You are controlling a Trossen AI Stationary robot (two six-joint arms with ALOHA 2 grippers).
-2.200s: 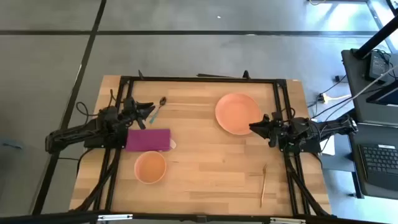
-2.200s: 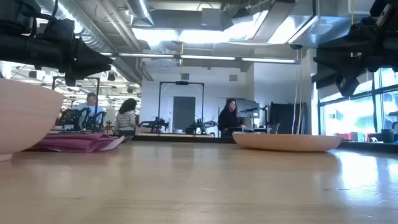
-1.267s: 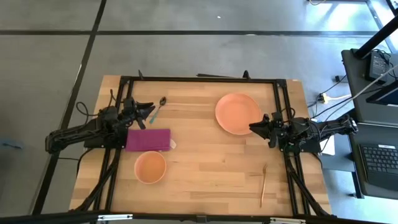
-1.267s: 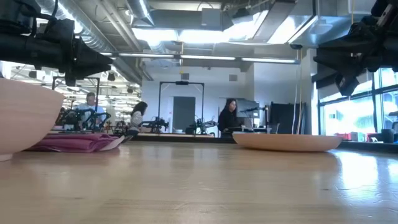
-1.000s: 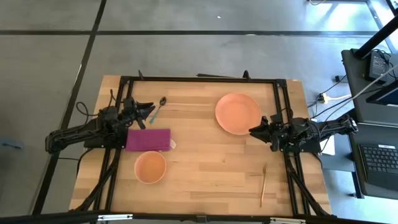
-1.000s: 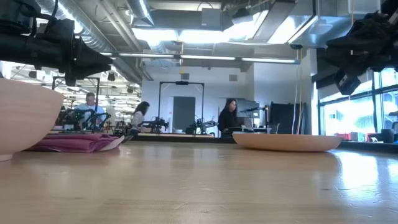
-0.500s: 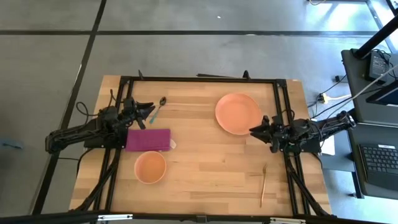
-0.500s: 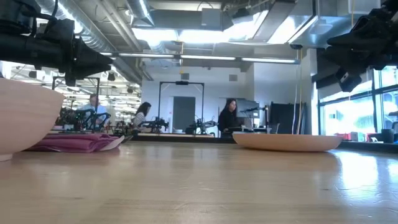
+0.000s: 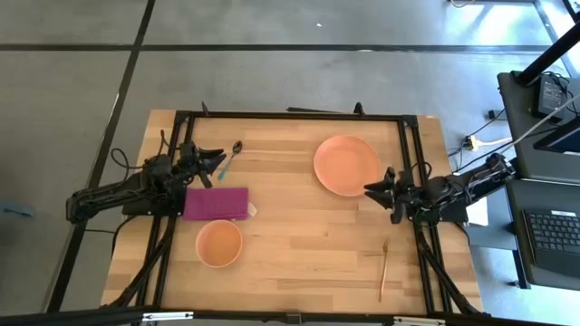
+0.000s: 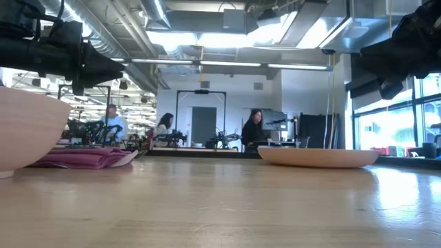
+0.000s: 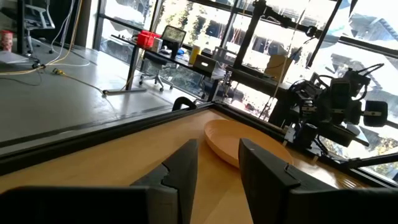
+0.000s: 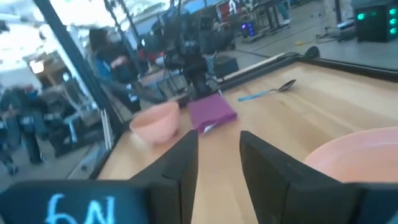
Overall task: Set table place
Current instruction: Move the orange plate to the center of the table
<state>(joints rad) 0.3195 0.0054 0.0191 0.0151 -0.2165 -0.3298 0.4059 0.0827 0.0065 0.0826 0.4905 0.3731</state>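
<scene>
The salmon-orange plate (image 9: 346, 166) rests flat on the wood table (image 9: 299, 226) at far right; it also shows in the low view (image 10: 318, 157). The matching bowl (image 9: 218, 243) stands near left. The magenta napkin (image 9: 216, 204) lies flat just beyond it. The blue-handled spoon (image 9: 228, 158) lies far left, and the gold fork (image 9: 384, 269) near right. My left gripper (image 9: 216, 165) hovers open beside the spoon, above the napkin's far edge. My right gripper (image 9: 370, 190) hovers open at the plate's near right rim (image 12: 354, 155). Neither touches anything.
A black metal frame (image 9: 290, 116) edges the table, with rails along its left and right sides. Bare wood lies in the middle between bowl and fork. People and other robot stations show in the room beyond the far edge (image 10: 255, 134).
My right gripper has shifted and turned a little beside the plate, and it has stayed open. The left arm and all the dishes have kept still. People in the room behind have walked about.
</scene>
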